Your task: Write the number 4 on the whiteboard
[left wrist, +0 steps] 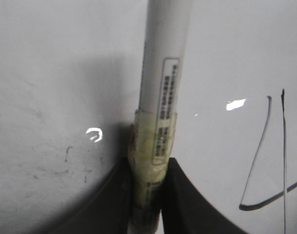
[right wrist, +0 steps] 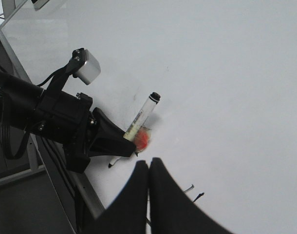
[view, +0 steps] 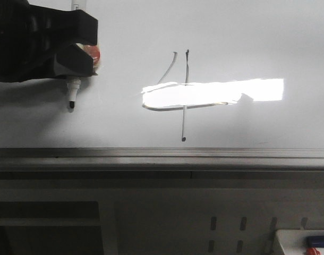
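Observation:
The whiteboard [view: 247,37] fills the front view, with the number 4 [view: 184,114] drawn at its middle: a slanted stroke, a horizontal bar partly lost in glare, and a long vertical stroke. My left gripper [view: 77,64] is at the upper left, shut on a white marker [view: 71,94] whose dark tip points down, well left of the 4. In the left wrist view the fingers [left wrist: 185,195] clamp the taped marker barrel [left wrist: 160,97], and the 4's strokes [left wrist: 258,161] lie to one side. My right gripper [right wrist: 148,165] hovers over the whiteboard [right wrist: 226,73], shut and empty.
A bright rectangular glare patch [view: 215,91] crosses the 4. A grey metal rail [view: 162,156] runs along the board's near edge, with a cabinet front below. A white tray [view: 305,241] holding a blue item sits at the bottom right. The left arm [right wrist: 46,119] shows in the right wrist view.

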You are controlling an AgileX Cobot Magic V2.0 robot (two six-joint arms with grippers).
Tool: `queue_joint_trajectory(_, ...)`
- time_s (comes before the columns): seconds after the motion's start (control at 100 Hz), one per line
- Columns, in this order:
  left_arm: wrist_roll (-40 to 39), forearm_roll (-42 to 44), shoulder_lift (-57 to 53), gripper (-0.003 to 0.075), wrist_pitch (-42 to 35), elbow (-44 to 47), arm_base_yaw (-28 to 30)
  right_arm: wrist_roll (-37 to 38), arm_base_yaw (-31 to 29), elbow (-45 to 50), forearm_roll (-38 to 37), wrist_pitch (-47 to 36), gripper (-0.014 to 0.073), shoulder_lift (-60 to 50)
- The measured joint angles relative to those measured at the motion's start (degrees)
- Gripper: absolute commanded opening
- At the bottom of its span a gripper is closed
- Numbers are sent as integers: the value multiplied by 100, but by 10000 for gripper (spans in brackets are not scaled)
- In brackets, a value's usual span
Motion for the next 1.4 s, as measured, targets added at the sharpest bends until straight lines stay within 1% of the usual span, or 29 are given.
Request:
queue_joint_trajectory(0.34, -2, -3, 49, -19, -97, 0, 0, 0, 0, 21, 84, 0, -52, 0)
queue_joint_trajectory(0.39, -2, -69, 49, -9, -97, 0, 0, 0, 0, 21, 94, 0, -52, 0)
queue_joint_trajectory(0.44, -2, -183, 49, 31, -97, -11, 0, 0, 0, 21, 118, 0, -52, 0)
queue_joint_trajectory(0.46, -2, -212, 49, 67, -97, -11, 0, 0, 0, 21, 132, 0, -52, 0)
queue_joint_trajectory(0.49, -2, -265, 49, 101, -97, -11, 0, 0, 0, 21, 146, 0, -52, 0)
queue_joint_trajectory(0.56, -2, -327, 49, 249, -97, -18, 0, 0, 0, 21, 208, 0, -52, 0)
queue_joint_trajectory(0.59, -2, -349, 49, 300, -97, -18, 0, 0, 0, 21, 235, -10, -52, 0)
queue_joint_trajectory(0.63, -2, -353, 49, 358, -97, -18, -12, 0, 0, 21, 247, -2, -52, 0)
queue_joint_trajectory(0.66, -2, -353, 49, 382, -97, -18, -24, 0, 0, 21, 248, -2, -52, 0)
queue_joint_trajectory(0.7, -2, -353, 49, 396, -97, -23, -24, 0, 0, 21, 259, -12, -52, 0)
queue_joint_trajectory(0.86, -2, -353, 49, 407, -86, -32, -24, 7, 0, 21, 280, -12, -52, 0)
queue_joint_trajectory(0.94, -2, -353, 49, 456, -86, -32, -34, 7, 0, 21, 294, -20, -52, 0)
queue_joint_trajectory(1.03, -2, -353, 39, 536, -86, -47, -45, 7, 0, 21, 329, -20, -52, 0)
queue_joint_trajectory(1.08, -2, -353, 19, 559, -75, -46, -45, 7, 0, 21, 341, -20, -52, 0)
queue_joint_trajectory(1.26, 10, -405, -198, 560, -103, -46, -45, 7, 0, 21, 354, -34, -52, -5)
queue_joint_trajectory(1.4, 32, -521, -654, 560, -67, -3, 4, 7, 0, 21, 354, -60, -52, -92)
